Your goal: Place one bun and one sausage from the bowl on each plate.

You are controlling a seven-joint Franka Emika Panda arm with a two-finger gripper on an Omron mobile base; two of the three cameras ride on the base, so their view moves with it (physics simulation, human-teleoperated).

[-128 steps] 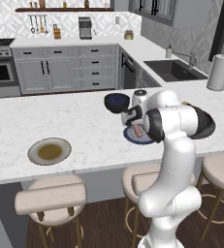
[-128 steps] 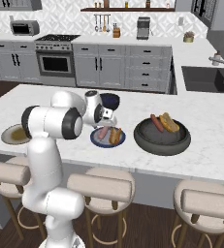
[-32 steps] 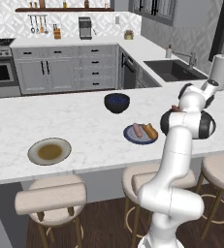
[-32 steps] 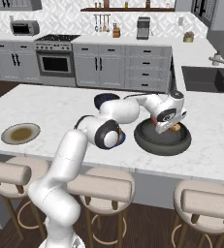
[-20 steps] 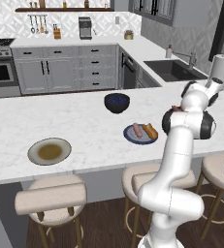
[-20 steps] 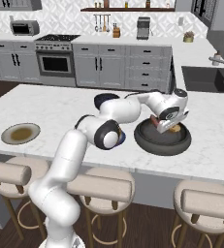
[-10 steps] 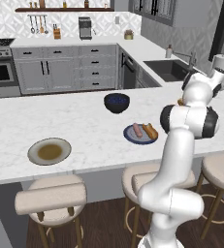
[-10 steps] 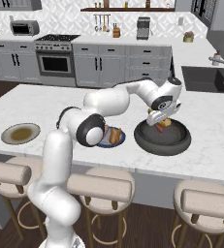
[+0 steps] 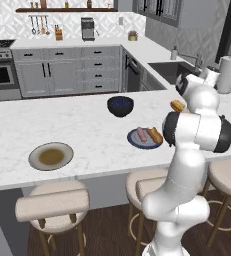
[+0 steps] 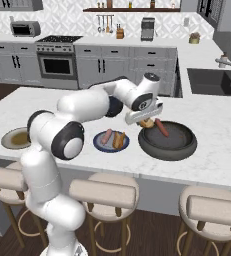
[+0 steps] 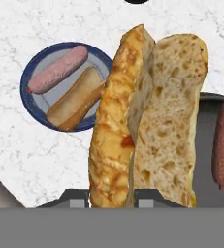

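Note:
My gripper (image 10: 146,120) is shut on a split bun (image 10: 147,123), held in the air over the left rim of the wide dark bowl (image 10: 179,146). In the hand view the bun (image 11: 147,116) stands upright, close to the camera, between the fingertips (image 11: 150,198). One sausage (image 10: 161,127) lies in the bowl. The small blue-grey plate (image 10: 101,145) left of the bowl carries a pink sausage (image 11: 57,70) and a bun (image 11: 77,99). The beige plate (image 9: 36,152) with a brown centre sits far left, bare. From the left base, the held bun (image 9: 177,105) shows beside the arm.
A smaller dark blue bowl (image 9: 120,105) stands behind the blue-grey plate. Stools line the counter's front edge. A paper towel roll (image 9: 228,73) and the sink are at the far right. White marble lies open between the two plates.
The gripper has risen out of the wide bowl with the bun and shifted left toward the blue-grey plate. One sausage stays in the bowl.

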